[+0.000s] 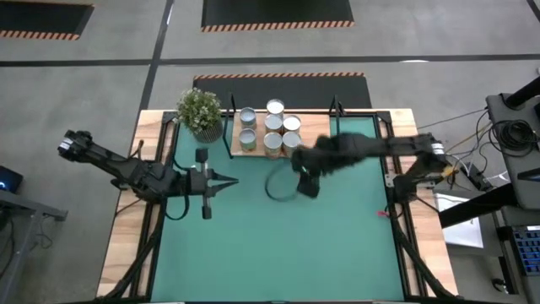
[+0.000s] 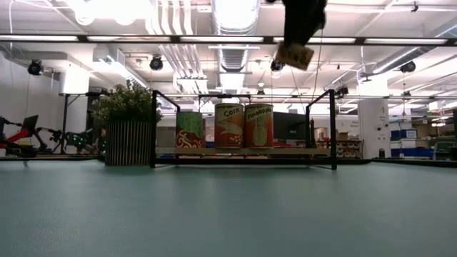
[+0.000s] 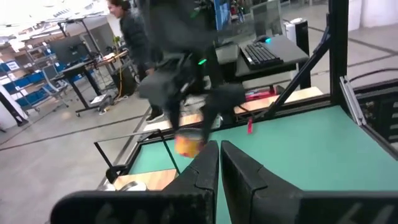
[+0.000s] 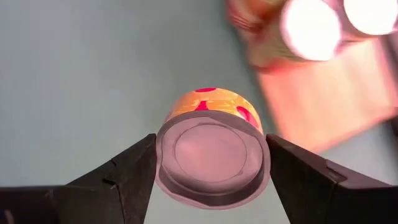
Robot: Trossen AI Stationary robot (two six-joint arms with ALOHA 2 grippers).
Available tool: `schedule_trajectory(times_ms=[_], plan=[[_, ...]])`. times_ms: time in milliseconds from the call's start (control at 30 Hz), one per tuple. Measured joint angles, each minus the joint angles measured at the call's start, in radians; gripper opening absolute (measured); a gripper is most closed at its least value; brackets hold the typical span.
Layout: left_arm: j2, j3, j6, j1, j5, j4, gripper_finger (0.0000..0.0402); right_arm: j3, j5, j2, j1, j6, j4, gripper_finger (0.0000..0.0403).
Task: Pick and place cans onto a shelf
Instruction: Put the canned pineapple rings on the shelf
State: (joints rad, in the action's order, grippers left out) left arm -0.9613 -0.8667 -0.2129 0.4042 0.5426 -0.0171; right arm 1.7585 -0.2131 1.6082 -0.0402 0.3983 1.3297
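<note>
The right gripper [image 4: 211, 165] has its two fingers [image 4: 127, 171] clamped on either side of an orange-and-red can [image 4: 213, 149], carried in the air above the green mat [image 1: 278, 245] just in front of the shelf [image 1: 316, 128]. In the low view the can hangs high above the mat. The mat's near half lies open and bare. The left gripper [image 1: 226, 181] waits at the mat's left side, fingers pressed together. Farther back, seven cans [image 1: 272, 128] stand on the left part of the shelf, its right part bare; front labels read "Corn" [image 2: 230, 126] and "Pineapple" [image 2: 258, 125]. A potted plant [image 1: 201, 113] stands just left of the shelf.
</note>
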Motion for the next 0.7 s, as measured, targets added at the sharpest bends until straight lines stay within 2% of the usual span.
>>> schedule_trajectory(times_ms=[100, 300, 467, 700], plan=[[0.009, 0.001, 0.013, 0.0, 0.0, -0.001, 0.0, 0.076, -0.001, 0.068, 0.094, -0.161, 0.125, 0.0263], [0.011, 0.002, 0.014, 0.0, 0.0, -0.003, 0.0, 0.092, 0.016, 0.117, 0.231, -0.417, 0.15, 0.0263], [0.012, 0.005, 0.014, 0.0, 0.0, -0.009, 0.0, 0.024, 0.034, 0.11, 0.331, -0.499, 0.128, 0.0263], [0.011, 0.005, 0.013, 0.0, 0.0, -0.007, 0.0, -0.074, 0.066, 0.103, 0.411, -0.602, -0.029, 0.0263]])
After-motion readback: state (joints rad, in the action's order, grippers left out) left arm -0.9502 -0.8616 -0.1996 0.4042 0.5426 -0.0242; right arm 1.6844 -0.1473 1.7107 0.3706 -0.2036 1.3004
